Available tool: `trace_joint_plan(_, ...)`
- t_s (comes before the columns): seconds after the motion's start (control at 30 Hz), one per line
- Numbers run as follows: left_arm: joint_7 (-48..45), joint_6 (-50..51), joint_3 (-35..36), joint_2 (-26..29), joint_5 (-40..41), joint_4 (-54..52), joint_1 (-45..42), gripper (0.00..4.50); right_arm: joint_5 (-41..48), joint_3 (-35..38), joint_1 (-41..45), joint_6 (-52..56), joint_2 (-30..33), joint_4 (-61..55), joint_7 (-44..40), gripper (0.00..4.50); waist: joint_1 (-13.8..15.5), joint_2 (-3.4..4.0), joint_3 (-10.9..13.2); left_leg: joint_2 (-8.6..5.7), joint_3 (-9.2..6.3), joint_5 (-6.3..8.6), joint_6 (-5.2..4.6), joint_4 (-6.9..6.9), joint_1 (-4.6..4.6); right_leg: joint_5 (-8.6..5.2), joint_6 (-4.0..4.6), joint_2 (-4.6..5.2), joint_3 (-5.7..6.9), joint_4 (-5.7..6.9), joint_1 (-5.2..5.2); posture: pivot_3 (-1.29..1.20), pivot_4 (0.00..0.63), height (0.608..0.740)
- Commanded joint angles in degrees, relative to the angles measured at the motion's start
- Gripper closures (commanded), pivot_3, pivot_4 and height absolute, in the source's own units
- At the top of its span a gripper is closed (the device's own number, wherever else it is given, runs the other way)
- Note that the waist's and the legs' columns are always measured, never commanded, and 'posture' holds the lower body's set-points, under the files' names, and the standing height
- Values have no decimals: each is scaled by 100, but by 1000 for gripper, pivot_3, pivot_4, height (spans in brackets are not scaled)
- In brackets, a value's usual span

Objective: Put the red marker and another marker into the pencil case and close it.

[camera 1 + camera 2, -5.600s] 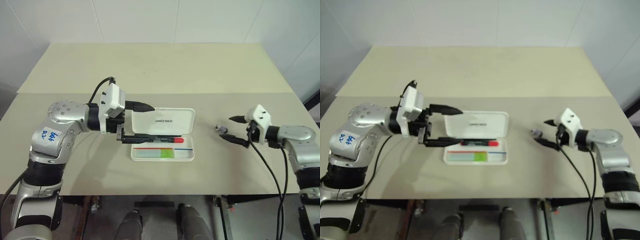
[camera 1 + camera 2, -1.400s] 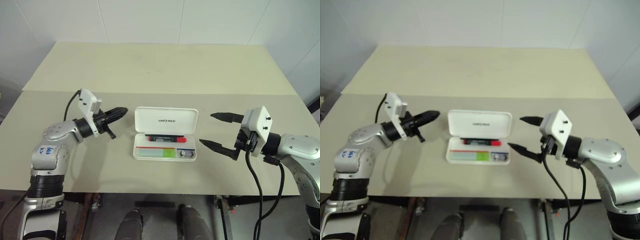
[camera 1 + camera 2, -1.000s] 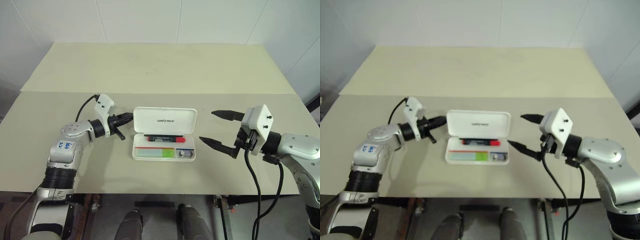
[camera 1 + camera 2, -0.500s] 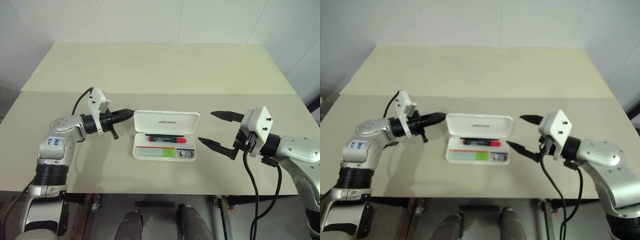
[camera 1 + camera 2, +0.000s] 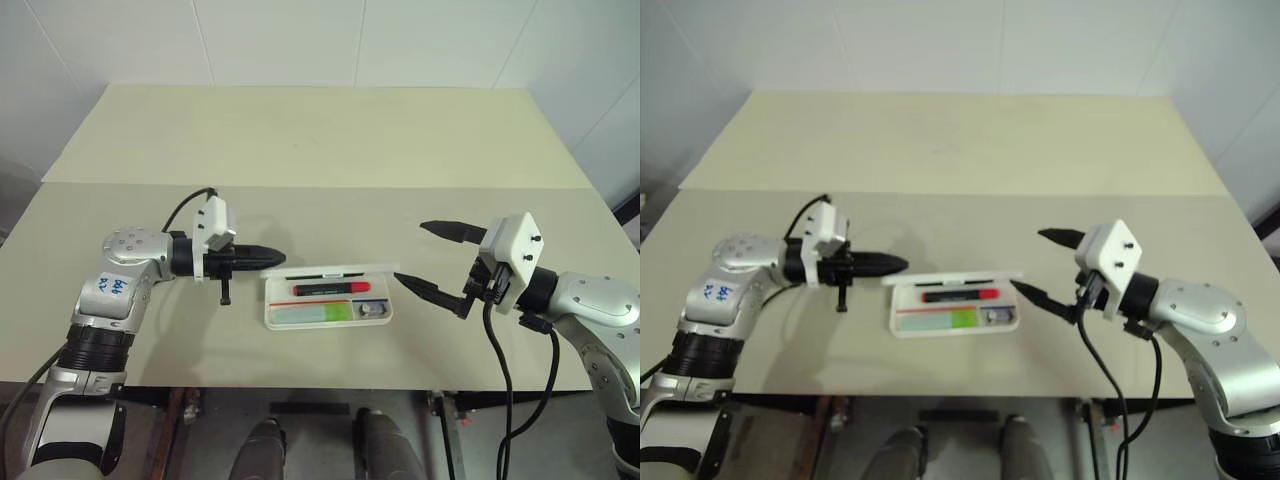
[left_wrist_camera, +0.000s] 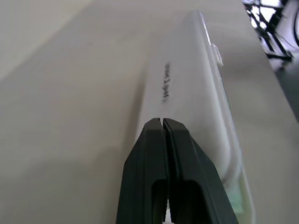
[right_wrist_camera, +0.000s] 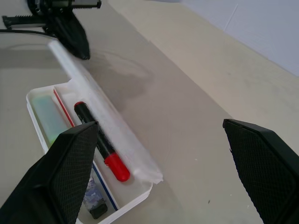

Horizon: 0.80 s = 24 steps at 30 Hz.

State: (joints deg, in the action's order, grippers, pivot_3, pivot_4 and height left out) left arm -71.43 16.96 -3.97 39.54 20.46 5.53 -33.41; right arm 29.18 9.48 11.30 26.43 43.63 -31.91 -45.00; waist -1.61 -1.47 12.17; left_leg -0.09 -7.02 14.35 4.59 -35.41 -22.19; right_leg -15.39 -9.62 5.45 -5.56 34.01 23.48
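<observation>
The white pencil case [image 5: 385,318] lies open at the table's middle, its lid [image 5: 325,270] raised to about upright. Inside lie the red marker [image 5: 330,289] and, in front of it, the other marker [image 5: 316,313], pale with a green cap. My left gripper [image 5: 283,253] is shut and empty, its tips at the back of the lid's left end [image 6: 187,79]. My right gripper [image 5: 410,251] stands open just right of the case, holding nothing. The right wrist view shows the red marker [image 7: 100,147] beside the raised lid [image 7: 100,109].
A small dark item [image 5: 375,311] sits in the case's right compartment. The beige table [image 5: 300,140] stretches far behind the case, with a seam [image 5: 480,187] across it. Its front edge [image 5: 330,386] runs close below the case.
The lid has swung up from leaning open at the back to about upright. My left gripper has shifted toward the case and turned, still shut. The right gripper has stayed put.
</observation>
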Motion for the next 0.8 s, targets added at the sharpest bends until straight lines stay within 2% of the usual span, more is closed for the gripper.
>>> trace_joint_plan(0.03,-230,-30,-177,59,-56,-133,17,4486,76,169,-26,-19,-12,-296,123,0,1,0,0,0,0,0,0,1,0,0,0,0,0,0,0,0,150,740)
trace_joint_plan(0.23,-321,182,-626,80,-280,-427,135,4486,79,151,-42,5,-14,-360,235,0,0,0,0,0,-1,0,0,2,0,-1,1,0,0,1,0,0,150,740)
trace_joint_plan(0.43,373,395,-973,-133,-839,-583,218,4486,87,150,-102,13,-52,-446,359,0,5,0,0,0,-1,0,0,1,1,0,1,0,0,1,-1,0,150,740)
trace_joint_plan(0.8,800,1354,-1203,-181,-851,-1304,372,4486,75,130,-193,21,-164,-557,545,0,5,0,-1,0,-1,-1,-1,0,4,0,1,0,0,2,-4,0,150,740)
